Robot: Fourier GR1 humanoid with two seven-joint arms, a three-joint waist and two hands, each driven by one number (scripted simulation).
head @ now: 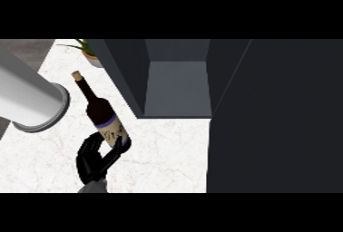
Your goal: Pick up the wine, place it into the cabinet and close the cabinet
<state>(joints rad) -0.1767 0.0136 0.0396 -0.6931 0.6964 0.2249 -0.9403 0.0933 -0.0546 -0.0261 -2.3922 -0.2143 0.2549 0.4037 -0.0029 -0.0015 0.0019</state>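
The wine bottle is dark, with a cork at its top, a blue band and a pale label. It leans with its neck toward the upper left, over the white marble counter. My left hand comes in from the lower edge, with its fingers and thumb curled round the bottle's lower end. The dark cabinet stands to the right of the bottle, its grey inside showing. Its open door fills the view's right side. My right hand is out of view.
A large pale grey cylinder slants in from the upper left, close to the view and just left of the bottle. A potted plant stands at the counter's back, beside the cabinet's left wall.
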